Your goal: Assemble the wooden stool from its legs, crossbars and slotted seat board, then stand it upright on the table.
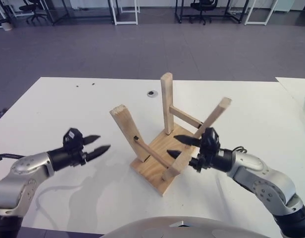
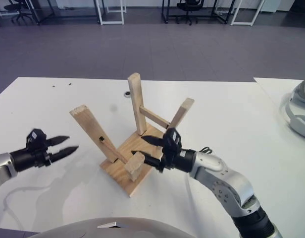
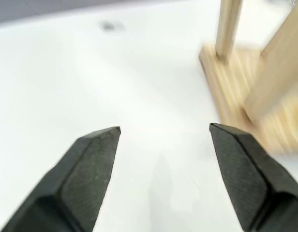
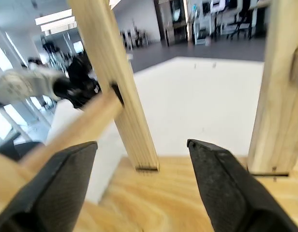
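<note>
In the head views we saw the stool (image 1: pixel 127 126) inverted on its seat board (image 1: pixel 153 176) on the surface (image 1: pixel 68 109), legs (image 1: pixel 166 101) up, the right tool (image 1: pixel 172 145) spread nearest it, the left tool (image 1: pixel 103 142) spread well apart to its left; only the right wrist view showed wood straight ahead.

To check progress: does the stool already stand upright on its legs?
No, the seat board lies flat on the table and the legs point upward.

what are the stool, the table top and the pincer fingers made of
Stool: pale unfinished-looking wood, visible grain, no gloss.
Table top: smooth white matte surface, probably laminate or paint; core unclear.
Pincer fingers: black, finely textured faces, likely plastic or rubber.
</note>
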Controlling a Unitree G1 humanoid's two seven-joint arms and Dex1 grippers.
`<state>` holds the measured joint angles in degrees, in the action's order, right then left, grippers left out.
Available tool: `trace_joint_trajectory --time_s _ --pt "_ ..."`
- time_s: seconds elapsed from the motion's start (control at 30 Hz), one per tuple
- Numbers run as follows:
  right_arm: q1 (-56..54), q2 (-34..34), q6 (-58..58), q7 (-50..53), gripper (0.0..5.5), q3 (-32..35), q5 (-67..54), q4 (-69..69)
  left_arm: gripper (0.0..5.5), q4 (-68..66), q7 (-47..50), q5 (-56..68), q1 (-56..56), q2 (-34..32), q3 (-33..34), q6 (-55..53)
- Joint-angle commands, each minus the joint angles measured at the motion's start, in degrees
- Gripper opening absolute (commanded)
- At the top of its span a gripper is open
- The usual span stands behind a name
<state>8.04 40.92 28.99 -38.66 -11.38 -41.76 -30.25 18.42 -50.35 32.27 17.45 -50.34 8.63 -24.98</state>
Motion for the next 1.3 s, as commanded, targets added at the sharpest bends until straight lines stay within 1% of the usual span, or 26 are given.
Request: trace_joint_trajectory --time_s 0.03,0.1,0.17,0.23,0.33,0.4,0.47,0.53,0.6,0.67,0.7,0.77,0.83,0.93,1.0,1.07,1.13,1.23,1.3 --pt "8.61 10.87 -4.05 -9.53 3.49 4.04 7.7 5.94 3.39 4.98 -1.96 -6.5 3.46 -4.48 -4.49 -0.79" --pt "6.92 11.19 -5.05 -12.05 3.49 7.87 7.41 10.17 3.39 7.67 -2.28 -7.95 3.21 -4.96 -6.69 -1.73" --pt "3.56 9.12 -5.8 -11.8 3.49 11.01 7.33 15.29 3.39 8.72 -2.02 -9.61 1.81 -4.7 -8.91 -2.13" --pt "-2.0 6.14 -8.47 -9.72 3.49 12.08 10.69 23.76 3.39 8.51 -1.35 -11.55 0.14 -3.91 -11.17 -2.42" --pt "-17.14 -1.59 -15.84 -4.38 3.49 6.55 22.15 44.63 3.39 7.47 0.56 -13.91 -1.93 -2.54 -14.24 -4.6" --pt "-24.64 -7.76 -20.97 -2.56 3.49 3.15 27.66 56.33 3.39 5.59 1.07 -15.41 -4.63 -1.4 -16.16 -4.76" --pt "-28.95 -12.41 -25.29 -3.02 3.49 1.13 31.0 65.05 3.39 2.93 1.25 -17.37 -7.81 -0.01 -18.59 -4.8" --pt "-29.63 -14.51 -27.96 -6.1 3.49 -0.08 32.34 68.81 3.39 -3.19 2.52 -20.61 -14.54 3.19 -21.69 -4.56" --pt "-26.17 -13.09 -28.08 -10.57 3.49 0.16 31.43 65.49 3.39 -11.03 5.39 -23.52 -21.55 7.27 -22.99 -3.34" --pt "-21.56 -10.56 -27.81 -12.11 3.49 1.68 30.52 59.79 3.39 -19.88 10.24 -26.28 -27.36 13.37 -23.34 0.53" --pt "-19.04 -9.33 -26.97 -12.15 3.49 2.68 29.99 56.06 3.39 -22.29 12.75 -25.86 -28.65 16.87 -22.37 1.75" --pt "-13.96 -7.89 -24.57 -10.19 3.49 5.19 28.89 47.94 3.39 -23.4 16.48 -24.17 -28.25 21.49 -19.21 3.61" --pt "-8.91 -7.92 -22.15 -4.62 3.49 8.35 29.14 40.29 3.39 -20.83 18.7 -23.81 -24.52 21.85 -15.51 5.08" --pt "-1.82 -9.08 -17.77 2.84 3.49 12.76 28.98 29.67 3.39 -14.21 20.82 -25.1 -16.99 18.96 -10.11 6.28" --pt "3.57 -9.68 -15.25 6.7 3.49 15.04 29.26 23.2 3.39 -8.31 23.38 -26.07 -11.07 18.74 -7.0 6.38" --pt "9.65 -10.61 -13.5 9.98 3.49 16.66 30.08 18.52 3.39 -0.88 25.13 -25.58 -5.31 21.32 -8.45 3.82" --pt "13.45 -11.81 -11.5 11.73 3.49 16.57 30.05 14.47 3.39 4.74 27.17 -27.89 -1.0 22.81 -12.75 -0.18" --pt "15.17 -13.54 -7.51 12.18 3.49 13.73 28.66 7.96 3.39 12.11 28.65 -30.13 3.18 22.43 -16.28 -7.49" --pt "15.0 -14.69 -5.65 12.43 3.49 11.81 28.47 5.33 3.39 15.39 29.1 -29.57 3.46 23.44 -17.85 -10.85"
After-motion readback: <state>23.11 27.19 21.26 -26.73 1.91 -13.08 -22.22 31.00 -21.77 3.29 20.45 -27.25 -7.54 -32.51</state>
